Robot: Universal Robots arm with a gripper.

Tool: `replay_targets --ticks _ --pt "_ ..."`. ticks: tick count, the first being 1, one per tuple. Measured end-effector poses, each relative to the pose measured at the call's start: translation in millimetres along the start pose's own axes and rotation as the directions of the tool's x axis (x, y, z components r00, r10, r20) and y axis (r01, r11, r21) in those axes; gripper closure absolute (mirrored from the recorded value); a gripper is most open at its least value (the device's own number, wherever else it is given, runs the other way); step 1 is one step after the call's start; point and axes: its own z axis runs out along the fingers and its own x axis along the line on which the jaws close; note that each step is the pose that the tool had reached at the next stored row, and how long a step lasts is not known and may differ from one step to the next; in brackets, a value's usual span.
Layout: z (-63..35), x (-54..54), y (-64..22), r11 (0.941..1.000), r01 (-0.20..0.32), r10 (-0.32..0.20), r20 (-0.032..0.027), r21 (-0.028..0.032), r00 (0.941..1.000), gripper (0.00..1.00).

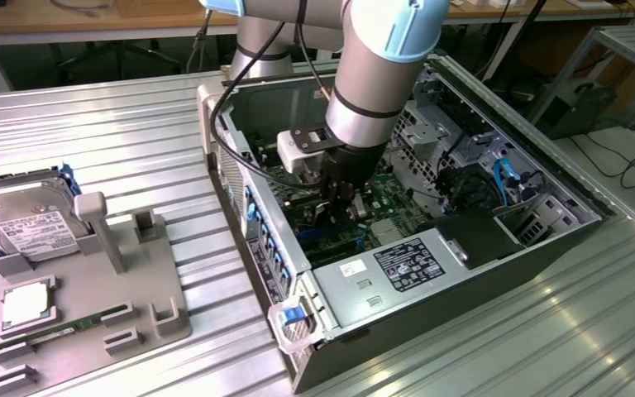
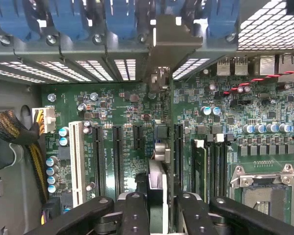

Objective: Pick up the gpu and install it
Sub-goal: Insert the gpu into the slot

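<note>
GPU held edge-on over the motherboard, install step under way.

At the exterior view's left a grey plastic tray (image 1: 86, 306) on the ribbed metal table (image 1: 130, 124) carries a silver hard drive (image 1: 26, 215) and a green memory stick (image 1: 69, 327); to the right, the arm reaches into the open steel case (image 1: 428, 273), where the gripper (image 1: 340, 194) sits low among the boards. In the wrist view its black fingers (image 2: 132, 215) are closed on the GPU (image 2: 157, 191), a thin flat card seen edge-on, its silver bracket (image 2: 162, 41) up against the perforated rear slot covers. Long black slots (image 2: 116, 154) lie on both sides of the card on the green motherboard (image 2: 122, 107). I judge seating calls for exact alignment with one slot, then a straight, even press.
</note>
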Motion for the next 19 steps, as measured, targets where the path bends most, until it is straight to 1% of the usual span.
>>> replay_targets --ticks 9,11,13,14,19 --pt "0.0 0.0 0.0 1.0 0.0 0.0 -0.0003 -0.0003 1.0 0.73" --pt "0.1 0.0 -1.3 1.0 0.0 0.0 -0.0001 -0.0022 1.0 0.73" --pt "0.2 0.0 -3.8 1.0 0.0 0.0 -0.0001 -0.0061 1.0 0.73" --pt "0.1 0.0 -4.4 1.0 0.0 0.0 -0.0003 -0.007 1.0 0.73" --pt "0.1 -0.1 -4.5 1.0 0.0 0.0 -0.0005 -0.0071 1.0 0.73"
